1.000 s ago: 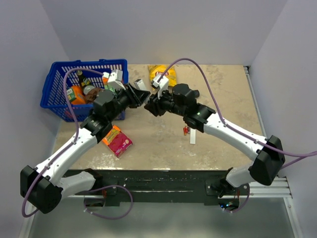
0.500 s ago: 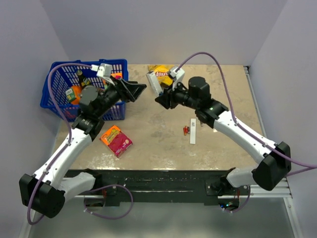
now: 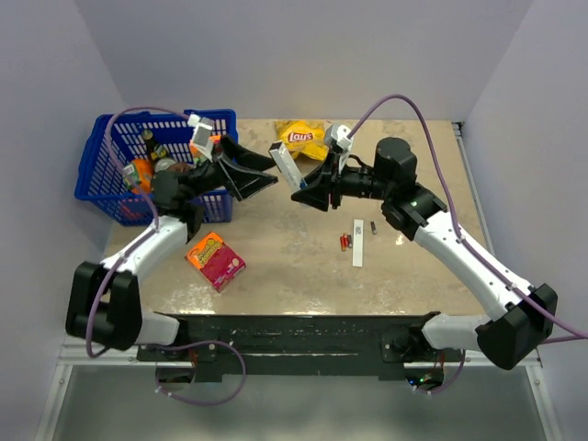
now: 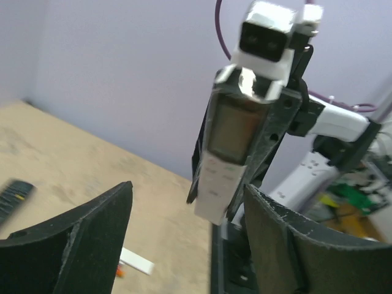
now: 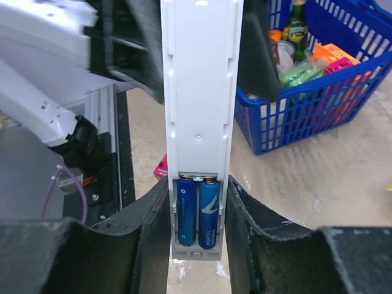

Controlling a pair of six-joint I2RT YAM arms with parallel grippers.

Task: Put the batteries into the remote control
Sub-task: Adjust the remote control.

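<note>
The remote [image 5: 201, 92] stands in the air above the counter [image 3: 294, 266], clamped at its lower end between the two black fingers [image 5: 251, 239] of the right tool [image 5: 197, 184], which is closed on it. Its top is cut off in the right wrist view, and from above the tool hides its lower part. The back is uncovered: a long white plastic channel with small notches. At its bottom two blue batteries [image 5: 199, 211], smooth cylinders, lie side by side in the compartment. The left tool [image 3: 265, 174] is wide open and holds nothing; its rough, matte black jaws point to the remote and are apart from it. In its own camera the remote's face shows a dark patch and pale buttons, a little blurred. On the counter, a mottled beige surface like stone, lie a thin white strip [image 3: 358, 242] and, just beside it, red batteries [image 3: 345, 242], too small to count for sure. A black remote [image 4: 12, 196] is cut by the frame edge. The blue lattice basket [image 3: 138, 161] is partly hidden by the left arm.
</note>
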